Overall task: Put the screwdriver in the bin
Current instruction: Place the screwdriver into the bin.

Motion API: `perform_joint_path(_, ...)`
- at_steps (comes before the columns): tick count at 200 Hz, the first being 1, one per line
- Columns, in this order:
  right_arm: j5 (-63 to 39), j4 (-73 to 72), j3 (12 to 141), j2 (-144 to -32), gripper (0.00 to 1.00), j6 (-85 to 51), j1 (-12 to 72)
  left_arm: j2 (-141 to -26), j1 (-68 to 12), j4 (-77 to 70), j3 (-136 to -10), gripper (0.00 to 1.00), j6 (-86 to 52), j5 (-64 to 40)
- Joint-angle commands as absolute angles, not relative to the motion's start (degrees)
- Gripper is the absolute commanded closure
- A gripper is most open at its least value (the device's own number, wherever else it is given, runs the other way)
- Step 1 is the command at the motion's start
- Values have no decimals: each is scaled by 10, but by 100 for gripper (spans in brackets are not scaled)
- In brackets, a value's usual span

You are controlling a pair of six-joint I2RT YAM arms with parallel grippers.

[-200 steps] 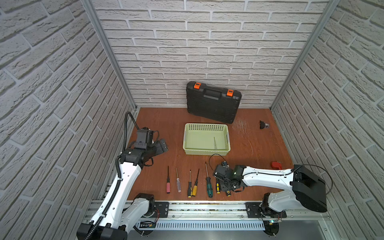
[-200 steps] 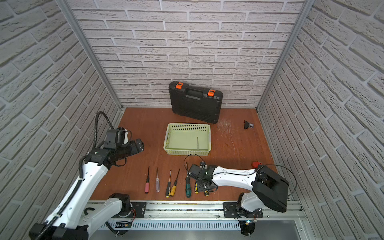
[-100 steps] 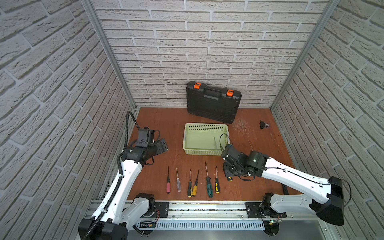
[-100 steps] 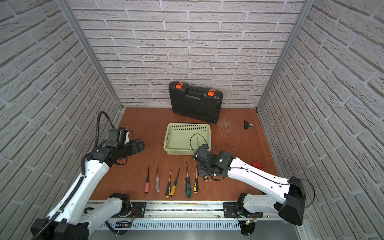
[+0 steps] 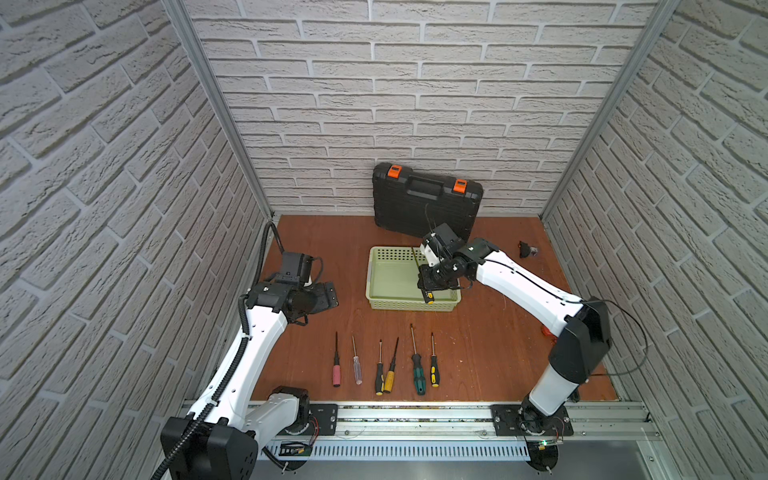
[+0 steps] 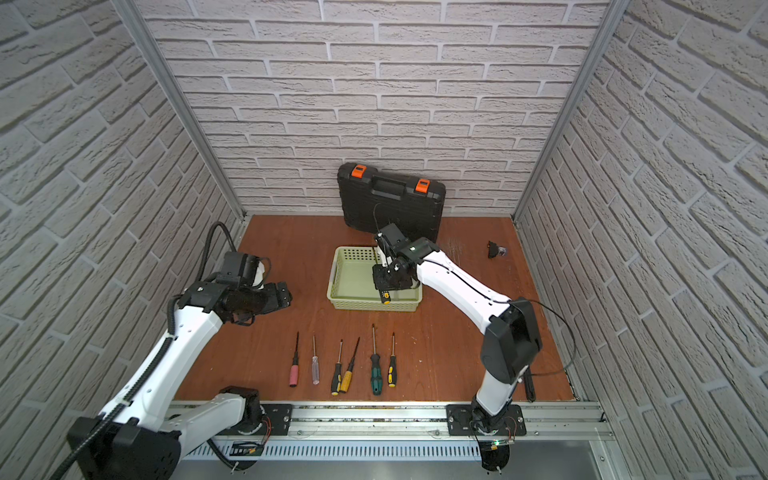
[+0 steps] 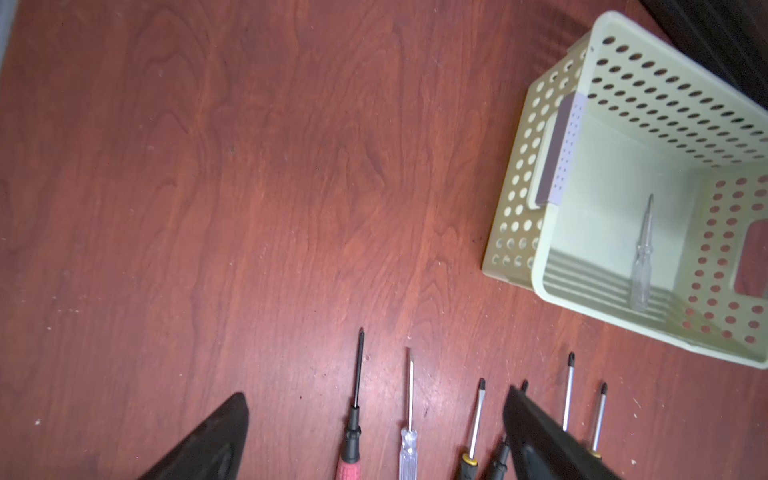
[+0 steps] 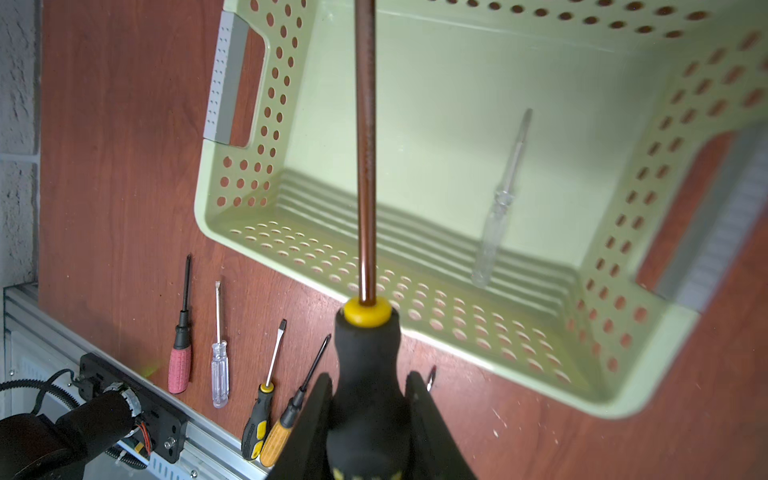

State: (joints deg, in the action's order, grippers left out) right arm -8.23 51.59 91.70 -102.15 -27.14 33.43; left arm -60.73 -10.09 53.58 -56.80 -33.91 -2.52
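Note:
My right gripper (image 5: pixel 430 282) (image 8: pixel 369 377) is shut on the black handle of a black-and-yellow screwdriver (image 8: pixel 367 345) (image 6: pixel 385 296). It holds the tool in the air over the front right part of the pale green bin (image 5: pixel 395 305) (image 6: pixel 361 305) (image 8: pixel 457 320). The shaft points across the bin toward its back wall. A clear-handled screwdriver (image 8: pixel 496 212) (image 7: pixel 642 266) lies on the bin floor. My left gripper (image 5: pixel 328 293) (image 7: pixel 376 397) hangs open and empty left of the bin (image 7: pixel 540 266).
Several screwdrivers lie in a row in front of the bin, from a pink-handled one (image 5: pixel 336 372) to a black-and-yellow one (image 5: pixel 434 368). A black toolcase (image 5: pixel 424 199) leans on the back wall. A small black part (image 5: pixel 525 249) lies at the back right.
My right arm has lifted the black-and-yellow screwdriver from the right end of the front row and carried it back over the bin. The left arm has hardly moved.

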Motion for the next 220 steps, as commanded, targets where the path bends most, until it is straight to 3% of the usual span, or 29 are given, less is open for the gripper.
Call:
perform_joint_path(1, -140, 502, 952, -1057, 94, -245, 318, -588, -105, 540, -544, 5, -360, -42)
perform_joint_path(220, -101, 423, 891, -1129, 94, -266, 273, -556, -105, 515, -513, 4, -356, -25)
